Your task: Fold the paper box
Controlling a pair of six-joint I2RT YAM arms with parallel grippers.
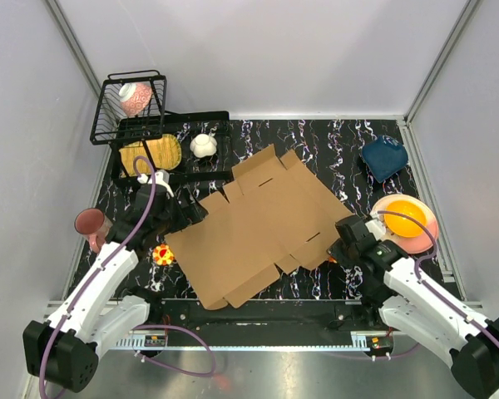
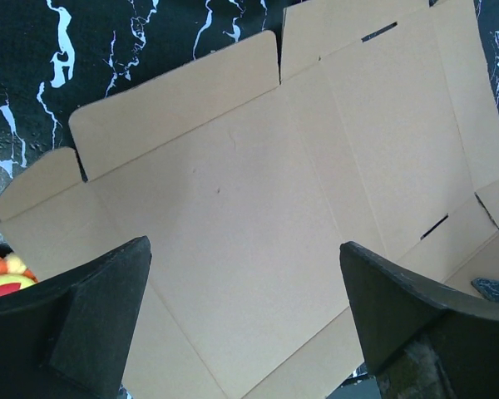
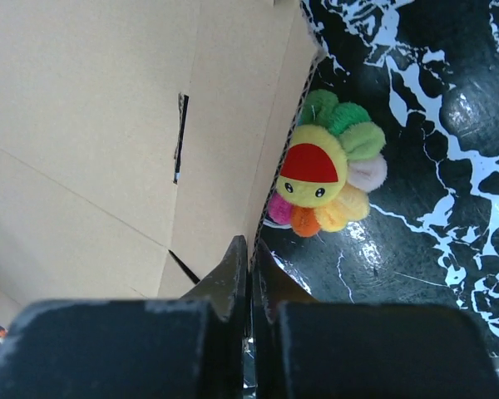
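Observation:
The paper box (image 1: pixel 258 224) is a flat brown die-cut cardboard sheet with flaps and slots, lying in the middle of the black marbled table. My left gripper (image 1: pixel 176 219) is open over the sheet's left edge; in the left wrist view its jaws (image 2: pixel 243 249) stand wide apart above the cardboard (image 2: pixel 258 183) and hold nothing. My right gripper (image 1: pixel 339 243) is at the sheet's right edge. In the right wrist view its jaws (image 3: pixel 251 245) are shut on the corrugated edge of the cardboard (image 3: pixel 91 125), which is slightly lifted there.
A flower plush (image 3: pixel 324 174) lies just right of the pinched edge; another (image 1: pixel 162 253) lies by the sheet's left corner. A black wire basket (image 1: pixel 129 108) and rack (image 1: pixel 175 150) stand back left. There is also a maroon cup (image 1: pixel 90 224), a blue cloth (image 1: pixel 384 158) and an orange bowl (image 1: pixel 406 218).

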